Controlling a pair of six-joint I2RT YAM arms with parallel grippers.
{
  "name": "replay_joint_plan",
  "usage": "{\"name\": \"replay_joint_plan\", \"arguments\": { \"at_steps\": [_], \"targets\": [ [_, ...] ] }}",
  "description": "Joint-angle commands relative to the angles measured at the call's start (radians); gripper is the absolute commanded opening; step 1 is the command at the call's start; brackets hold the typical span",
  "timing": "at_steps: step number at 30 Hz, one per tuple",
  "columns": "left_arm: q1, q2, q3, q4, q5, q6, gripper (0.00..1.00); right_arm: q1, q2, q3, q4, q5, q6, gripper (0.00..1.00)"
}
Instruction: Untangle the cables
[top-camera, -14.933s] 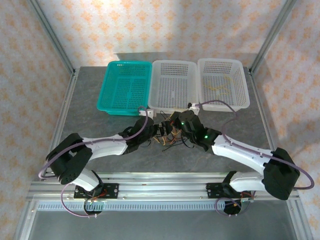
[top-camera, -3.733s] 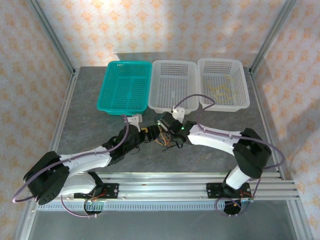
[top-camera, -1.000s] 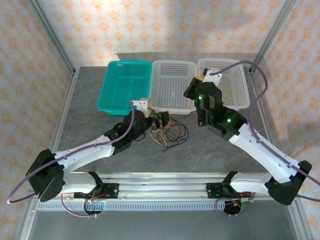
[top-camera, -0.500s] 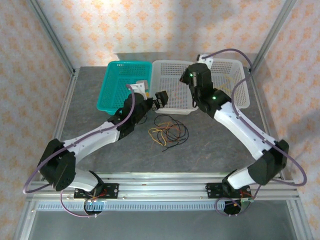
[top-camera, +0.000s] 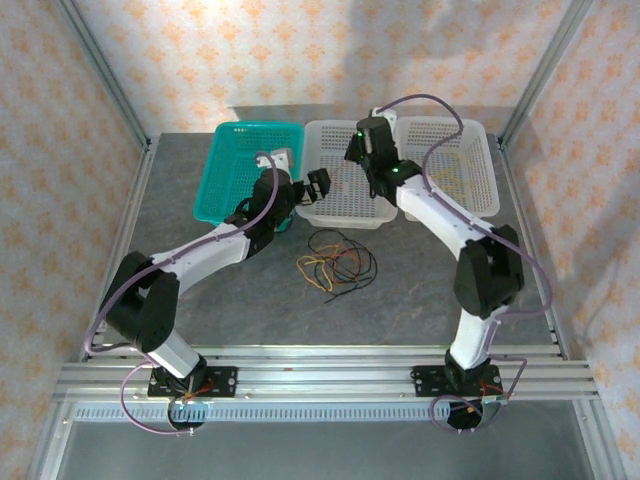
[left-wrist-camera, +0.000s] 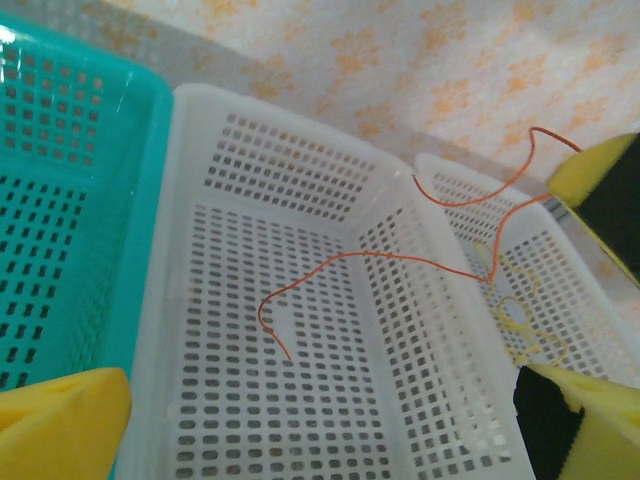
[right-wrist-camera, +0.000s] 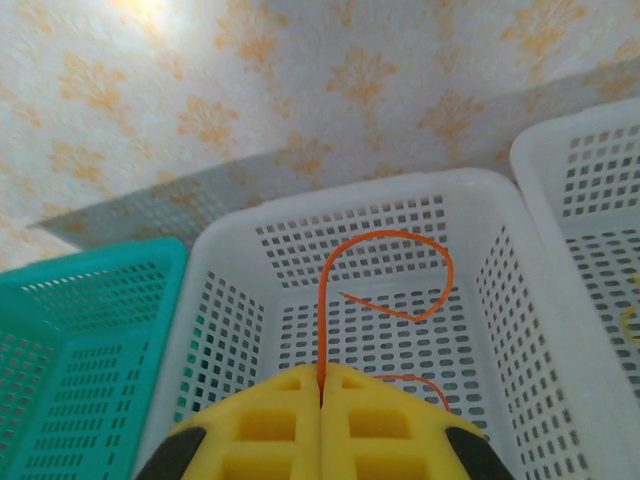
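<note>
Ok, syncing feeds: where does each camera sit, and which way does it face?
Top: above, behind the bases, looking down on table, loose cables, left arm, right arm.
Left wrist: on the left arm, facing into the middle white basket; open left gripper at the edges.
Right wrist: on the right arm above that basket, facing the wall; shut right gripper pinches the orange cable.
Wrist views share basket and cable.
</note>
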Motion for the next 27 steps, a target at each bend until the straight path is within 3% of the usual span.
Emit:
{"name": "replay_joint_plan", "arguments": {
  "at_steps": [1, 7, 11, 20, 27],
  "targets": [
    [0.000, 0.014, 0.040, -0.005, 0.035, -0.013, 0.99, 0.000, 0.091, 0.084, -0.020, -0.036, -0.018, 0.00],
    [0.004, 0.019, 0.019, -0.036, 0.045, -0.026, 0.99, -0.001, 0.254, 0.212, -0.110, -0.046, 0.007, 0.01],
    [0.003, 0.011, -0.016, -0.023, 0.059, -0.040, 0.99, -0.001, 0.322, 0.272, -0.161, -0.067, 0.023, 0.11],
    [0.002, 0.007, -0.039, -0.022, 0.070, -0.041, 0.99, -0.003, 0.348, 0.318, -0.195, -0.105, 0.022, 0.35],
    [0.003, -0.026, -0.061, -0.044, 0.062, -0.026, 0.99, -0.003, 0.288, 0.271, -0.187, -0.108, 0.022, 0.40]
  ]
}}
